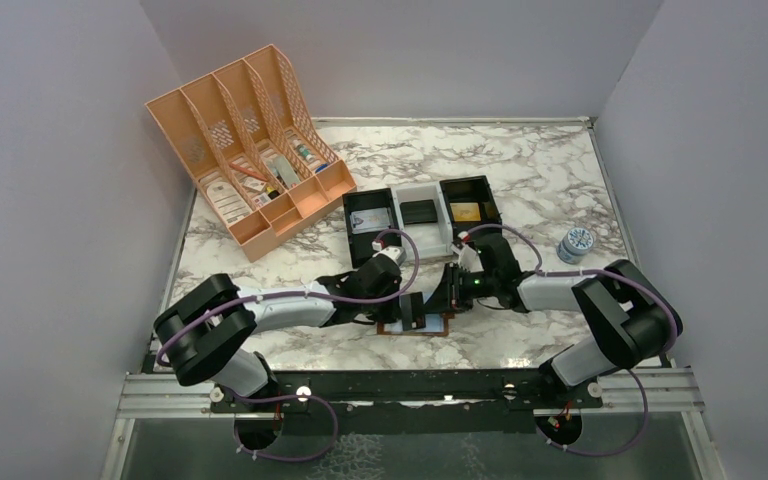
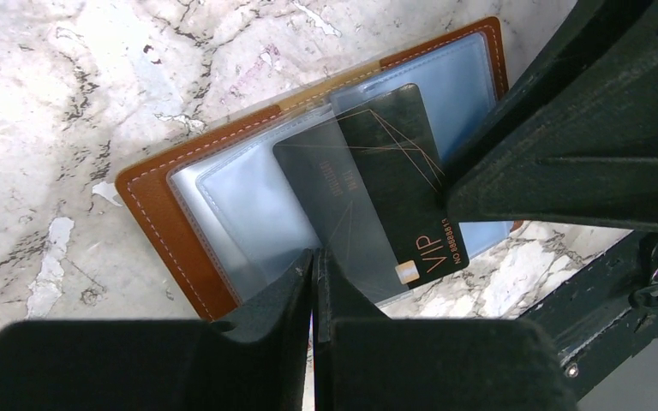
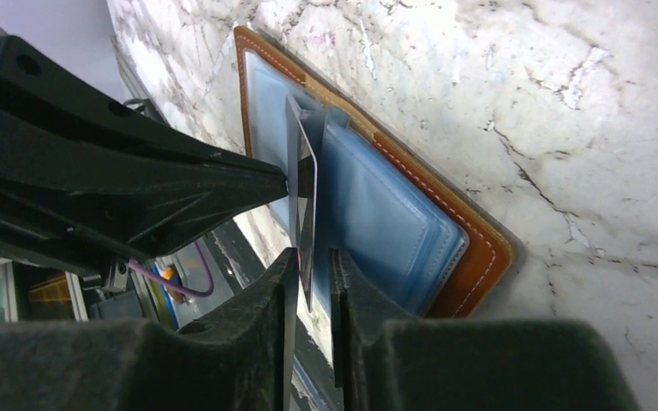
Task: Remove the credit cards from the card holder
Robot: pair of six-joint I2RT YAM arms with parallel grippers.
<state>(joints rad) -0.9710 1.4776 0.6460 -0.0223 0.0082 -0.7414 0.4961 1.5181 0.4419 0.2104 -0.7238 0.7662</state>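
On my left, my left claw [image 2: 313, 272] has its fingers pressed together with no gap I can see. They pinch the near edge of one clear leaf of the card holder [image 2: 158, 224], which lies spread open on the marble table [image 2: 51, 103], close to the front edge between my two arms. In the middle, that leaf is lifted off the brown cover, and a dark credit card [image 2: 403, 171] marked VIP sits partly inside its pocket. Its printed half is already bare, and the rest is veiled by the plastic. On my right, my right claw [image 3: 313, 259] stands only narrowly parted, with the bare half of the card edge-on between the fingers. Light shows on one side of the card, so I judge I am around it and not clamped on it. The step in hand is drawing this card out of its pocket, and it looks about halfway out. Next I should close the right fingers firmly on the bare half and keep the left pinch steady on the leaf. Then I pull across the card's width, away from my left claw, so the holder stays put and does not lift with it. I cannot see whether other cards wait in the remaining pockets.
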